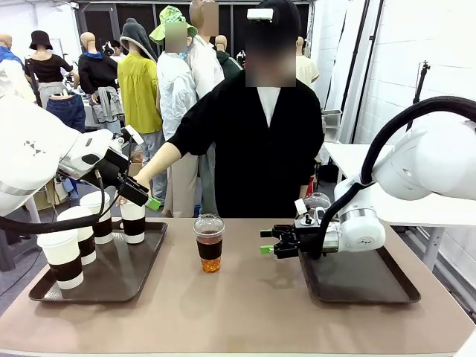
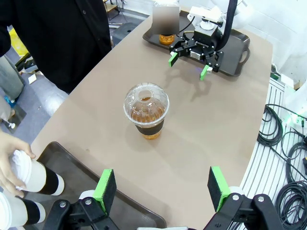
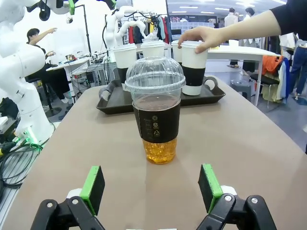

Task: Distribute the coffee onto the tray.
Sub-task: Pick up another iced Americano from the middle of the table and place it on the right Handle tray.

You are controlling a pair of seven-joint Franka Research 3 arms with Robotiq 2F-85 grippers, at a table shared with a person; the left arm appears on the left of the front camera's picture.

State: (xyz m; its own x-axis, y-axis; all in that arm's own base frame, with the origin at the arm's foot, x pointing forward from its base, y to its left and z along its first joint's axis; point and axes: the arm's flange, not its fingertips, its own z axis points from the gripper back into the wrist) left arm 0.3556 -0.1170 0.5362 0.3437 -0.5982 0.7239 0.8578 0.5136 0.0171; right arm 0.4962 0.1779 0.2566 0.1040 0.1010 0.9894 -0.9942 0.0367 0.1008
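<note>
1. A clear dome-lidded plastic cup [image 1: 210, 243] of brown drink stands on the tan table [image 1: 245, 312].
2. The right gripper [image 1: 266, 242], jaws wide and empty, is just right of it.
3. The left gripper [image 2: 161, 186], jaws wide and empty, is to its left.
4. A person's hand [image 3: 199, 38] touches a white paper cup [image 3: 193, 72] farther left.

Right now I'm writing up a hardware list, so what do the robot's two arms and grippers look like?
Both arms are glossy white, rounded shells: left arm, right arm. A black ribbed hose arcs over the right one; a thin black cable hangs under the left. The left gripper and right gripper are black, two-fingered, with bright green pads.
</note>
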